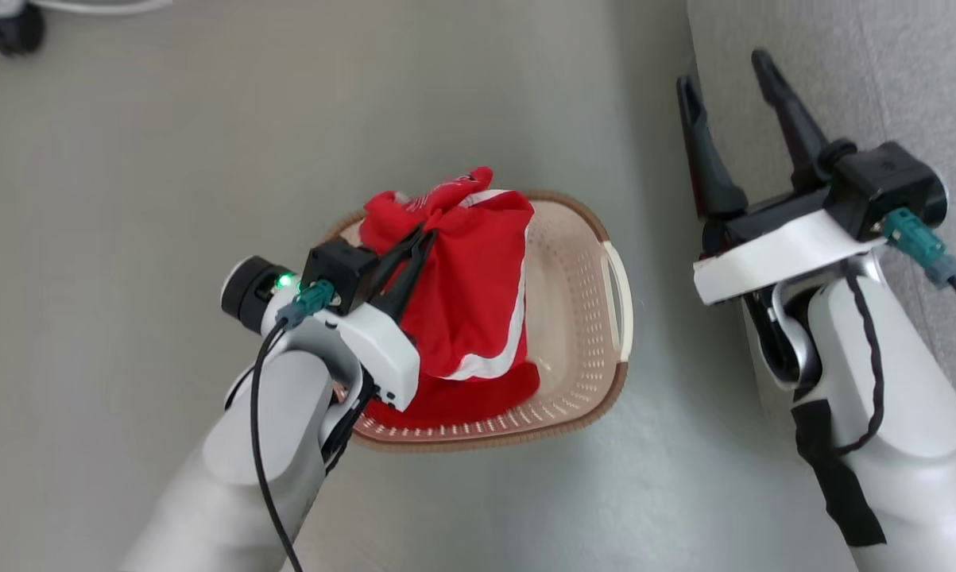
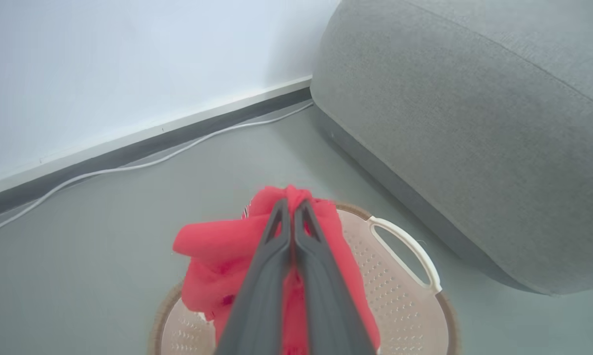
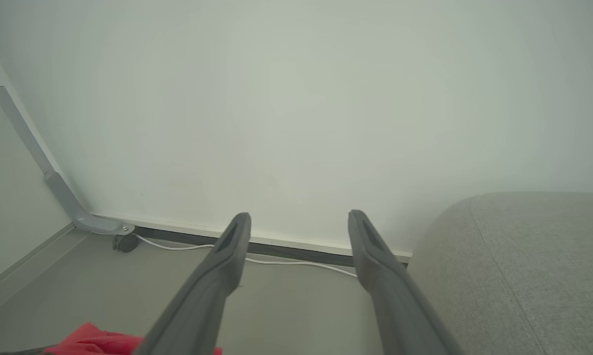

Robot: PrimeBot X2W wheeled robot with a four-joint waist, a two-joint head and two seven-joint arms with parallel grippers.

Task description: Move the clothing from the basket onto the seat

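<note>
**Left hand pinching the red bundle over the basket, seat off to the right**

- Left hand (image 1: 427, 233): clenched on the soft bright red sports clothing with white trim (image 1: 470, 278), long dark fingers pressed together with cloth bunched at the tips.
- The clothing hangs from that pinch over the cream perforated plastic oval basket with a brown rim (image 1: 581, 334). More red lies on the basket bottom at the near side. Can't tell if that is the tail of the held piece or a second piece.
- Right hand (image 1: 725, 73): released, fingers spread wide, nothing between them. It sits at the edge of the large light grey fabric seat (image 1: 883, 79).
- Key relation: the seat is right of the basket, just past its white handle (image 1: 617, 294). My read is a lift, then a carry rightward from the left hand across that handle. The right hand is nearer the seat but empty. The long axis of the bundle is roughly vertical, so the drooping hem needs to clear the rim.
- Left wrist view: closed tips (image 2: 291, 203) buried in the cloth (image 2: 212, 246), the basket wall (image 2: 400, 281), and the rounded flank of the seat (image 2: 473, 148) rising well above the basket. The head view doesn't give that height.
- Right wrist view: open fingers (image 3: 300, 218) aimed at the wall (image 3: 296, 98), the seat corner (image 3: 523, 256) on the right, and a scrap of red (image 3: 89, 341) at the bottom edge.
</note>
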